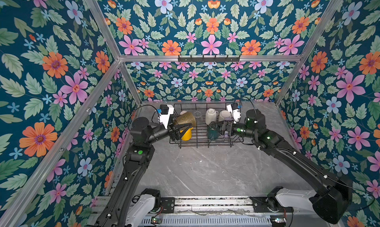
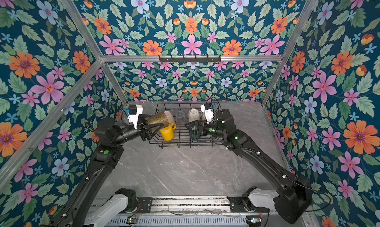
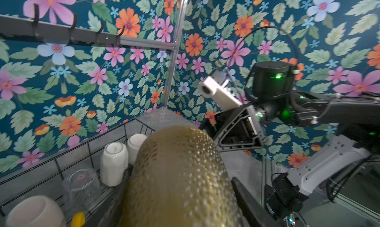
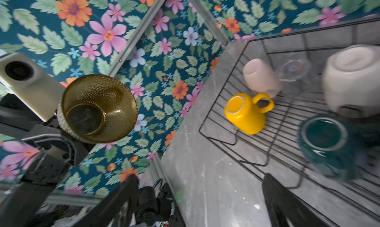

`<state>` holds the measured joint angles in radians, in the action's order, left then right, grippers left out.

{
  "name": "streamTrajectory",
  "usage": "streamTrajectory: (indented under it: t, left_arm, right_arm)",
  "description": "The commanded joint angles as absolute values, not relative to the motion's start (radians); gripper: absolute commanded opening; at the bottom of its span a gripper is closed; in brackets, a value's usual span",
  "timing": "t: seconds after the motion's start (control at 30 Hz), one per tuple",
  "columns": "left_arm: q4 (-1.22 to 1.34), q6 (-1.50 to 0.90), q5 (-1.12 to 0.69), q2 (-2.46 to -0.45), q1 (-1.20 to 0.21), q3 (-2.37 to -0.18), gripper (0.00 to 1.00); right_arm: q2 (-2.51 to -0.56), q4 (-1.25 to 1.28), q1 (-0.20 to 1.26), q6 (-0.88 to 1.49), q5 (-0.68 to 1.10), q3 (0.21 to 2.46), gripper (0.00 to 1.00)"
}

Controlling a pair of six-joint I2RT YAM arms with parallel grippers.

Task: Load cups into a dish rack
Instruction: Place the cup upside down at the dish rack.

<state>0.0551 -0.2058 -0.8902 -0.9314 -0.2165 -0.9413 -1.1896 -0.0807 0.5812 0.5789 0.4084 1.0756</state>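
Observation:
The black wire dish rack (image 1: 205, 146) stands at the back of the table. My left gripper (image 1: 186, 124) is shut on the olive-brown tumbler (image 1: 186, 118), which lies on its side in the air over the rack's left end, mouth toward the right arm (image 4: 98, 106). Under it a yellow mug (image 1: 186, 134) stands upside down. A pale pink mug (image 2: 169, 116), a clear glass (image 1: 197, 114) and white mugs (image 1: 210, 116) line the rack's back. My right gripper (image 4: 199, 177) is open and holds nothing, just beside the upturned dark green mug (image 4: 327, 145).
A black hook rail (image 1: 208, 58) hangs on the back wall above the rack. Grey marble tabletop (image 1: 205, 170) stretches in front of the rack. Both wrists crowd in over the rack from either side, and floral walls close in the left, right and back.

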Motion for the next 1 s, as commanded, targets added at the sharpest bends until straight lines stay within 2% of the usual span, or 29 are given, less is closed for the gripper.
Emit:
streamTrajectory:
  t: [0.0,0.23,0.6,0.97]
  left_arm:
    - [-0.094,-0.129,-0.772,-0.965,-0.216,-0.991,0.00]
    - [-0.219,-0.128,-0.676,-1.088,-0.220,-1.107,0.00]
    - [-0.405,-0.105,-0.474,-1.278,-0.315,-1.277,0.00]
    - [-0.589,-0.086,-0.208,-1.520,-0.490,-1.478,0.00]
  right_arm:
    - [-1.110,-0.135,0.571,0.521,0.140,1.028,0.99]
    - [-0.977,-0.128,0.543,0.499,-0.019,0.927,0.99]
    - [-0.971,-0.124,0.511,0.467,-0.031,0.895,0.99]
    - [-0.970,-0.124,0.495,0.434,-0.041,0.874,0.99]
